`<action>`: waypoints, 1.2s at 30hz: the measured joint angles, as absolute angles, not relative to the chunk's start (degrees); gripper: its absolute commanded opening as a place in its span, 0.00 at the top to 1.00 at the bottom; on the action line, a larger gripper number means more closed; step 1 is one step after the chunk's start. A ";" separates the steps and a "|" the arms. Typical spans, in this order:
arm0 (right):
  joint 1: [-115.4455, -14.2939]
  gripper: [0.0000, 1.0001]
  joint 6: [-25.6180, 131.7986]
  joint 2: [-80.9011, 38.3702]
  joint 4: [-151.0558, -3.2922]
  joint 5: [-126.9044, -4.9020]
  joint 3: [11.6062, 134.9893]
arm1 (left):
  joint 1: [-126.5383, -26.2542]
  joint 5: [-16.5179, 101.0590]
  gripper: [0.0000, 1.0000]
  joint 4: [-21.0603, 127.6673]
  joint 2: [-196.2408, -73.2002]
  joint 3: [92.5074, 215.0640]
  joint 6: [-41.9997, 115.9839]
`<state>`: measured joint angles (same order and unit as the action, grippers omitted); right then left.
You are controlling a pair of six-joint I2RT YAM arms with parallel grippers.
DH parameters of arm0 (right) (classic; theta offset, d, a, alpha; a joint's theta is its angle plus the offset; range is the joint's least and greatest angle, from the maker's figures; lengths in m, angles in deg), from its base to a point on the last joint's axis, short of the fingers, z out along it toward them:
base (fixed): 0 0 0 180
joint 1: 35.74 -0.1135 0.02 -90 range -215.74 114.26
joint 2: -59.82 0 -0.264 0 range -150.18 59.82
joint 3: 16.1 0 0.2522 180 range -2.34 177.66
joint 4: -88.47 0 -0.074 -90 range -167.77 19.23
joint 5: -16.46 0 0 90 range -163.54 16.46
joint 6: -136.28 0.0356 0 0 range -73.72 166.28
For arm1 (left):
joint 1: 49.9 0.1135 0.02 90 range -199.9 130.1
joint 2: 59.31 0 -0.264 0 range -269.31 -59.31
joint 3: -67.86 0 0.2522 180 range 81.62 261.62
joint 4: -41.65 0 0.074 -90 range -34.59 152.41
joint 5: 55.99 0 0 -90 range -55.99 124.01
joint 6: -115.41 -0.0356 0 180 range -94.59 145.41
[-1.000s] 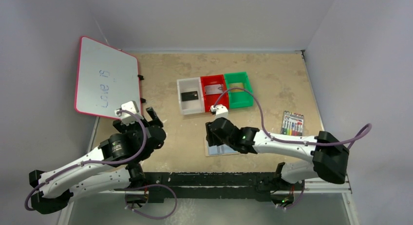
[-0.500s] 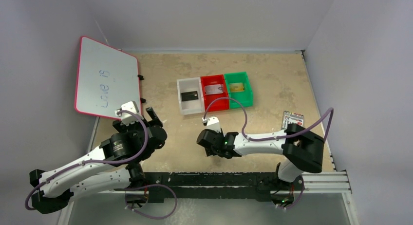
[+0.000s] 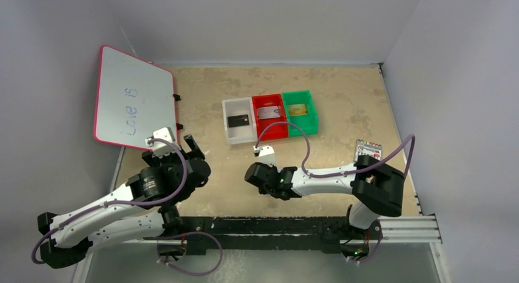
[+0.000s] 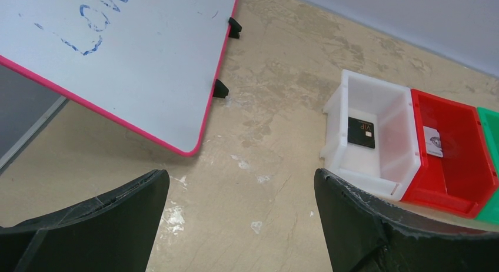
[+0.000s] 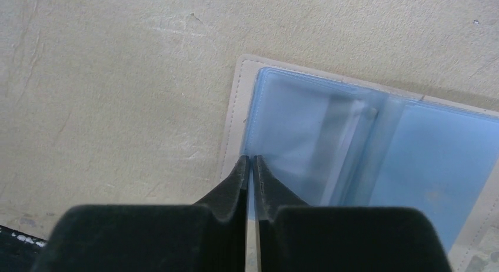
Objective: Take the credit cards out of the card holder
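The card holder point(image 5: 365, 148) lies open on the table, two pale blue panels inside a tan border. A pale card with a grey stripe point(image 5: 348, 128) shows through its clear sleeve. My right gripper point(image 5: 251, 161) is shut, its tips at the left panel's outer edge; nothing shows between them. In the top view the right gripper point(image 3: 255, 175) and arm cover the holder. A black card point(image 3: 237, 120) lies in the white bin, a silvery one point(image 3: 265, 113) in the red bin, a gold one point(image 3: 298, 110) in the green bin. My left gripper point(image 4: 241, 225) hangs open over bare table.
The white bin point(image 3: 229, 136), red bin point(image 3: 275, 133) and green bin point(image 3: 312, 117) stand in a row at mid-table. A pink-framed whiteboard point(image 3: 131, 102) leans at the far left. A pack of markers point(image 3: 369, 150) lies at the right, partly under the right arm.
My right arm swung left and lowered its gripper, covering the card holder in the top view, and its jaws went from partly open to shut. The left arm stayed still.
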<state>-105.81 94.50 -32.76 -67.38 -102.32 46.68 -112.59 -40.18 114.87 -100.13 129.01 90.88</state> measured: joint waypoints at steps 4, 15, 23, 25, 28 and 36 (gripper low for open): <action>-105.81 1.00 94.96 -32.63 -68.19 -102.10 46.35 | -112.59 -40.16 0.06 114.85 -100.94 129.01 90.86; -105.02 1.00 95.38 -23.47 -69.02 -100.88 44.36 | -112.59 -35.83 0.06 113.67 -101.84 128.79 91.04; -98.50 1.00 97.32 -14.40 -73.89 -98.08 35.07 | -112.57 -25.98 0.06 105.36 -101.99 124.73 92.00; -97.15 1.00 98.77 -12.26 -74.92 -97.55 31.84 | -112.57 -22.70 0.06 101.45 -103.28 123.75 91.21; -96.08 1.00 101.54 -10.12 -75.18 -96.85 28.25 | -112.57 -18.48 0.06 96.16 -106.80 123.57 89.92; -95.42 0.82 109.82 -5.26 -70.92 -97.53 24.58 | -112.59 -5.67 0.10 80.36 -121.66 123.68 84.72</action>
<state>-95.42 109.82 -5.26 -70.92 -97.53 24.58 -112.59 -5.67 80.36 -121.66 123.68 84.72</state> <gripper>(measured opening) 0.007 0.927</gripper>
